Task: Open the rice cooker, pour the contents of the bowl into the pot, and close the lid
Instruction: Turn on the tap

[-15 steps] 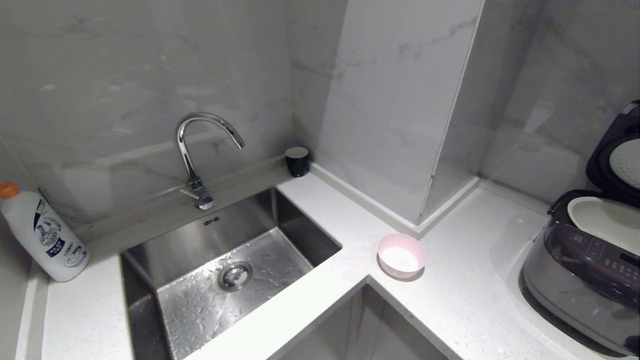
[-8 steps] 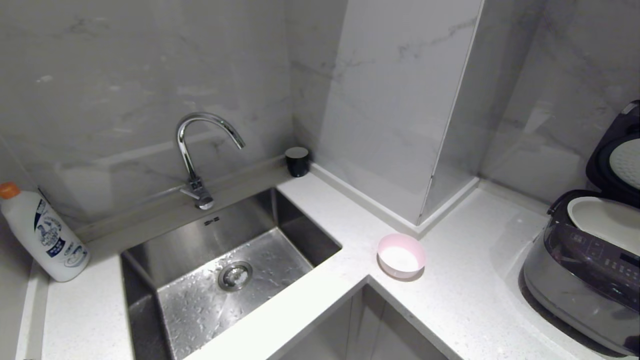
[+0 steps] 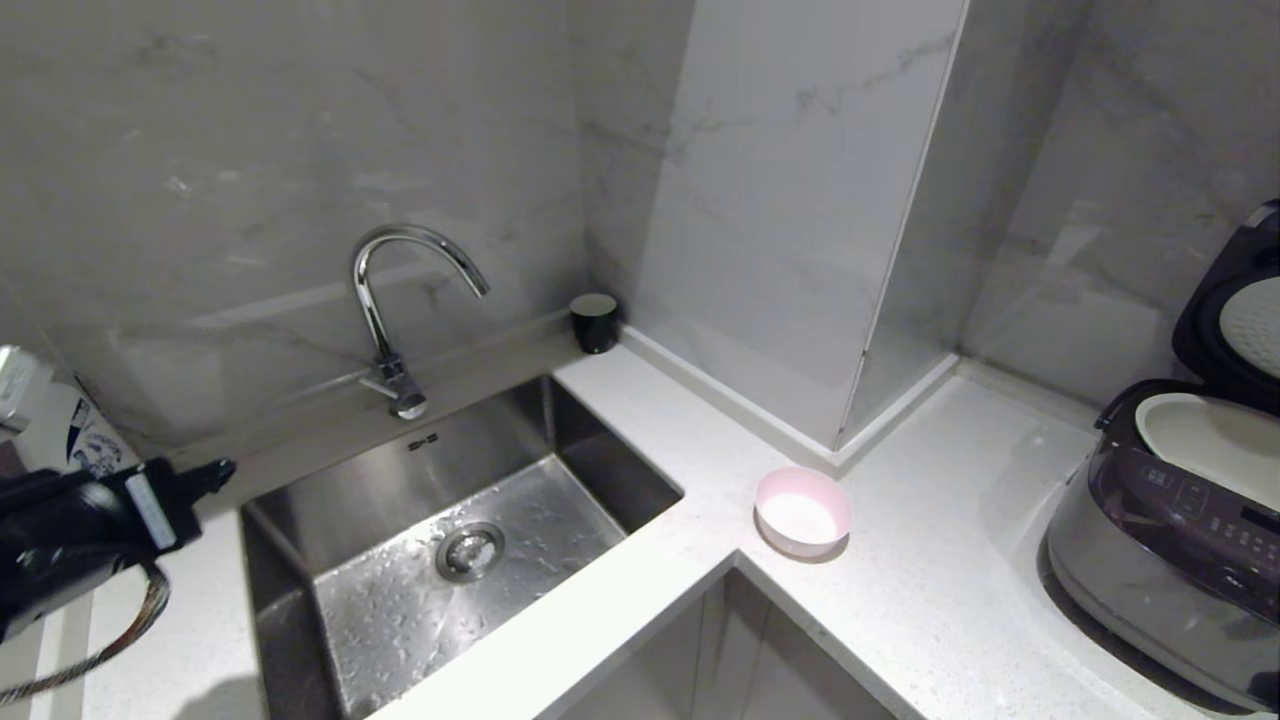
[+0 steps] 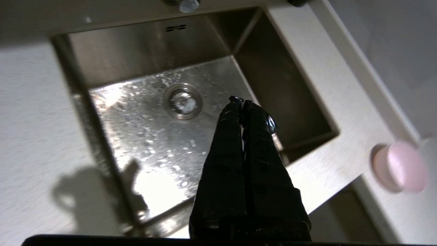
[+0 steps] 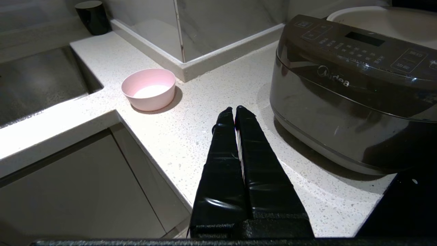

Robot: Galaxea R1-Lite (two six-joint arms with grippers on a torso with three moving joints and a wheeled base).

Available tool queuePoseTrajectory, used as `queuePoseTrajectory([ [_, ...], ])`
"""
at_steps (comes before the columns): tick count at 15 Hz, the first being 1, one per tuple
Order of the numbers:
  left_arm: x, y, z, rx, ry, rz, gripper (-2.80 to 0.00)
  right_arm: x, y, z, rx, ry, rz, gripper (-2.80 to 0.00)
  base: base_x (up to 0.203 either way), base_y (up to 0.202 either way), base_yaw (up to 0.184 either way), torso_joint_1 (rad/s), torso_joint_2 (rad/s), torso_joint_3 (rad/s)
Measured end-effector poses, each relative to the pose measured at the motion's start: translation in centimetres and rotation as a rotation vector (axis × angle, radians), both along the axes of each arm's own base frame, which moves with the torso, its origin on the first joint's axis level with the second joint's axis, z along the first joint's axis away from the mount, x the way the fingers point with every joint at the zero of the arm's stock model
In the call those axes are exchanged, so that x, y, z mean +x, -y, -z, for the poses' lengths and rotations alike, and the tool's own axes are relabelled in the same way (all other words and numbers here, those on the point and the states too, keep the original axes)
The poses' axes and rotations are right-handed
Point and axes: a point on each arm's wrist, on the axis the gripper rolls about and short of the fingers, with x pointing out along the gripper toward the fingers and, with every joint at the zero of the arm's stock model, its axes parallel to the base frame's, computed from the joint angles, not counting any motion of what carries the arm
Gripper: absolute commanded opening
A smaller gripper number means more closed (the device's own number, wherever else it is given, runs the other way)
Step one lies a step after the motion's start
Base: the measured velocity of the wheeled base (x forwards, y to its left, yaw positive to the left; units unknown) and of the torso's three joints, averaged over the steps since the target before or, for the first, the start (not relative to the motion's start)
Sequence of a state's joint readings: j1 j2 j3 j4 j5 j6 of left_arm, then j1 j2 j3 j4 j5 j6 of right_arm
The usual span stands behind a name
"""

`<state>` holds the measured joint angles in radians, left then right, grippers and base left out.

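Observation:
The rice cooker (image 3: 1160, 540) stands at the right edge of the counter. Its lid (image 3: 1205, 310) is raised upright and the white pot (image 3: 1215, 445) shows inside. The pale pink bowl (image 3: 802, 510) sits on the counter corner, white contents inside. My left gripper (image 3: 215, 470) reaches in from the far left beside the sink; it (image 4: 241, 101) is shut and empty above the basin, far from the bowl (image 4: 401, 166). My right gripper (image 5: 235, 110) is shut and empty, short of the bowl (image 5: 149, 89) and the cooker (image 5: 344, 99), pointing toward the gap between them.
A steel sink (image 3: 400, 480) with a curved faucet (image 3: 385, 300) fills the left half of the counter. A black cup (image 3: 594, 322) stands in the back corner. A white bottle (image 3: 70, 440) is partly hidden behind my left arm. The counter front has an inward corner (image 3: 735, 560).
My left arm has come into the head view from the left edge, now covering part of the white bottle. Bowl, cooker and raised lid have not moved.

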<state>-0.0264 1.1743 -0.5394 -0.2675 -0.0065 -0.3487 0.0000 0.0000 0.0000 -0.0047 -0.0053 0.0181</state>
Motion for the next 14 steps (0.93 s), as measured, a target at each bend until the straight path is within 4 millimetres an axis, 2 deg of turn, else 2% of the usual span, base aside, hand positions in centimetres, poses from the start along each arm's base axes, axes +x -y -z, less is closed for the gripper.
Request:
queuePoseTrajectory([
  [2,5.7,0.3,-0.8,-0.079,-0.040,-0.033,-2.80,0.0,0.0,0.0,0.000,0.000,0.001,-2.80,0.000,0.000,0.000,0.000,0.00,0.000],
  [4,10.9,0.6,-0.1,-0.121,-0.086,-0.065,-2.80,0.0,0.0,0.0,0.000,0.000,0.001,-2.80,0.000,0.000,0.000,0.000,0.00,0.000],
  [7,17.6,0.6,2.4,-0.110,-0.141,-0.135,-2.80,0.0,0.0,0.0,0.000,0.000,0.000,-2.80,0.000,0.000,0.000,0.000,0.00,0.000],
  [9,20.6,-0.1,4.2,-0.090,-0.164,-0.179,-2.80,0.0,0.0,0.0,0.000,0.000,0.001,-2.80,0.000,0.000,0.000,0.000,0.00,0.000],
  [10,21.7,-0.7,5.2,-0.071,-0.179,-0.189,0.00,0.0,0.0,0.0,0.000,0.000,0.000,-2.80,0.000,0.000,0.000,0.000,0.00,0.000],
  [14,25.1,-2.3,8.1,0.030,-0.214,-0.209,0.00,0.0,0.0,0.0,0.001,0.000,0.000,-2.80,0.000,0.000,0.000,0.000,0.00,0.000],
])
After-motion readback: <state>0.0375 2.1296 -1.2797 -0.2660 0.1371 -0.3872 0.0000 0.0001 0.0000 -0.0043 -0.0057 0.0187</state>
